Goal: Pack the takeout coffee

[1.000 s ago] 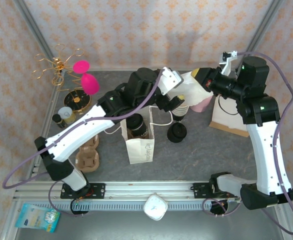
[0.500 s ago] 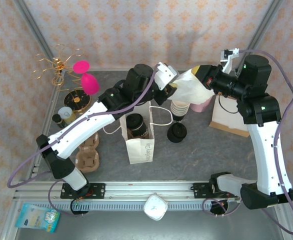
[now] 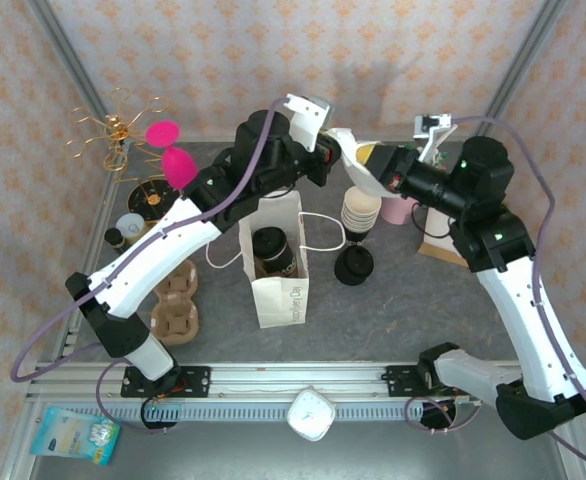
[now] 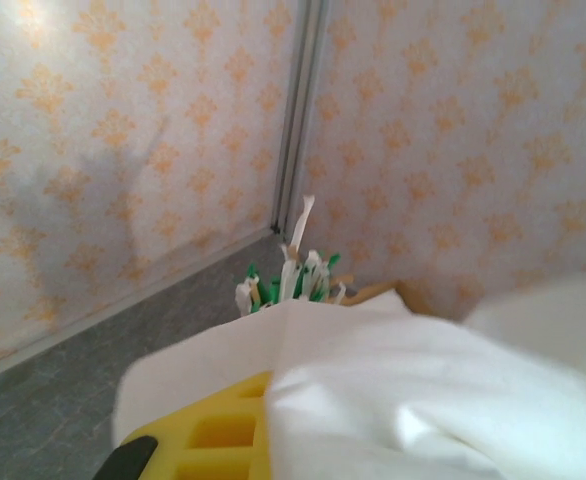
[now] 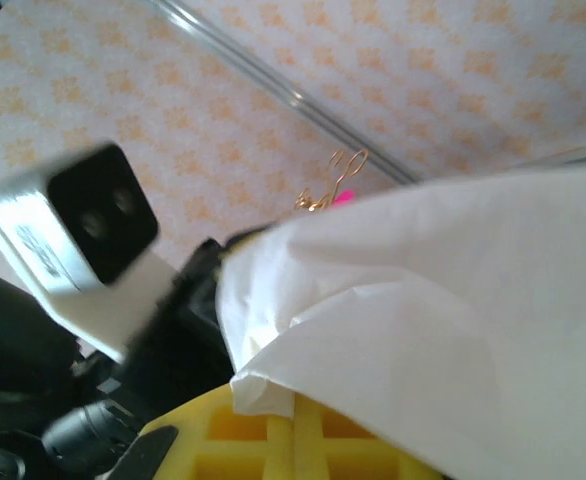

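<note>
Above cup stack (image 3: 360, 212) — L gripper (image 3: 330, 158), R gripper (image 3: 386, 176) pinch white sheet (image 3: 354, 163).

A white sheet (image 3: 351, 158) stretched between the left gripper (image 3: 325, 165) and the right gripper (image 3: 383, 178), draped over yellow fingers (image 4: 213, 437). Below the left gripper, the takeout coffee (image 3: 271, 247) showed its black lid inside a white bag (image 3: 283, 295). Just under the right gripper were cream cups (image 3: 360, 212) and black lids (image 3: 354, 267) on the grey table (image 3: 403, 300). Behind both grippers, cream wallpaper (image 3: 393, 50) carried an orange floral print.
</note>
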Motion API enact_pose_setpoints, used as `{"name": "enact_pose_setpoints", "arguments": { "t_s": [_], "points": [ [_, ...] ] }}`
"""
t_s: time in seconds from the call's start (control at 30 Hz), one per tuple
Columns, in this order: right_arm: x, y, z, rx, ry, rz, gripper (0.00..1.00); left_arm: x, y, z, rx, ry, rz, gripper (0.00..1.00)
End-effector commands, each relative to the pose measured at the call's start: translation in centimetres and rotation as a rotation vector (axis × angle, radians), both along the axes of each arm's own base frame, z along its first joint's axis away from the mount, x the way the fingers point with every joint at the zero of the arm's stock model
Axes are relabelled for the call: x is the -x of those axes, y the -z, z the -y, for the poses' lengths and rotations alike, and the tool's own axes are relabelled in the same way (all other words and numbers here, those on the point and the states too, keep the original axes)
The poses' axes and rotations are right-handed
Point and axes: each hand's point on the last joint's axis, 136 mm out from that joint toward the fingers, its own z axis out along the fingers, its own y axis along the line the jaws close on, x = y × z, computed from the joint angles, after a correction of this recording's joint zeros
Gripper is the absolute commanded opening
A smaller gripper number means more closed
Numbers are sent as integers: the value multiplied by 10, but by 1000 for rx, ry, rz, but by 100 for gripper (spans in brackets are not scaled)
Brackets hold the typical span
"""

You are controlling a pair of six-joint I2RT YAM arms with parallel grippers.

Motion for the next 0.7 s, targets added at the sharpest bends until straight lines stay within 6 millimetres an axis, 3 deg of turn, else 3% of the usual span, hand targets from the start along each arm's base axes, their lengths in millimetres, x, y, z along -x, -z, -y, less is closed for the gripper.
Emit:
{"name": "enact_pose_setpoints", "arguments": {
  "t_s": [0.0,0.1,0.17,0.3,0.47,0.57,0.67],
  "points": [
    [9,-36,-3,-86,4,125,3,9,-45,-20,149,-54,1,0],
    [17,-48,4,-109,34,178,15,7,-49,-34,156,-108,-21,0],
    [21,-49,10,-95,63,194,30,6,-50,-42,141,-134,-15,0],
    [38,-50,-1,-52,-45,240,39,0,-50,-58,126,-174,-31,0],
    [49,-52,16,141,35,413,55,-3,-52,-74,71,-198,-50,0],
    [48,-45,16,234,39,539,71,-2,-50,-78,26,-201,-68,0],
    [28,-26,14,348,81,631,78,1,-48,-80,6,-197,-81,0]
  ]
}}
